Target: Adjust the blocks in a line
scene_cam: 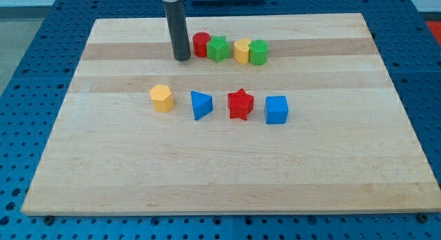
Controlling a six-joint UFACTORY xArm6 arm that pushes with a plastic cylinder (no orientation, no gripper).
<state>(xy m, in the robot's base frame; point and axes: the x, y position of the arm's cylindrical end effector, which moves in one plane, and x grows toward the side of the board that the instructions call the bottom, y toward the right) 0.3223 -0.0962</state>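
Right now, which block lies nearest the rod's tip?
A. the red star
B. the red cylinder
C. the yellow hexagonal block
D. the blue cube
B. My tip sits just to the view's left of the red cylinder, at the left end of the upper row; the other three lie in the lower row.

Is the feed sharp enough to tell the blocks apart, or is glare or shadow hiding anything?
Camera view: lighting even, no glare on the wooden board; shadows soft and short. My tip stands crisp just left of the red cylinder. The green star block reads cleanly; only the rod's top is cropped.
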